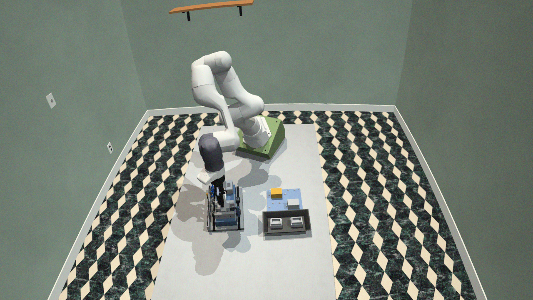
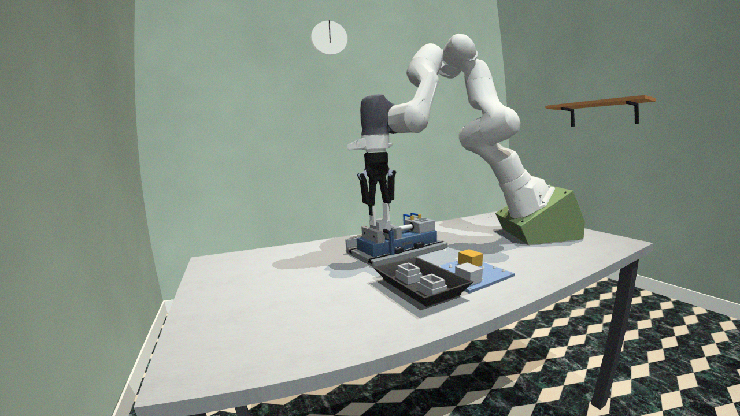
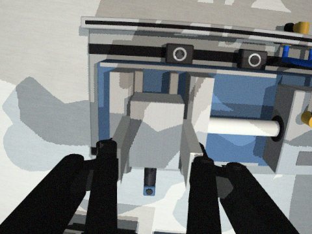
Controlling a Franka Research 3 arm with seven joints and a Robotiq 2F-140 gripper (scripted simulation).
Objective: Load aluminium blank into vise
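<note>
Grey table (image 2: pixel 289 310) on dark legs, over a checkered floor (image 1: pixel 372 178). Directly on it: green arm base (image 2: pixel 561 222) at the far end; vise (image 1: pixel 223 208) on its grey base plate, near the left edge in the top view; blue infeed plate (image 1: pixel 283 196) to the vise's right, well apart from it; dark outfeed tray (image 1: pixel 286 232) touching the plate's near edge. Shadows of the arm fall on the table around the vise.

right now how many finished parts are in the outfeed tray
2: one finished part on the tray's side nearer the vise, the other beside it. None seem hidden.
</note>
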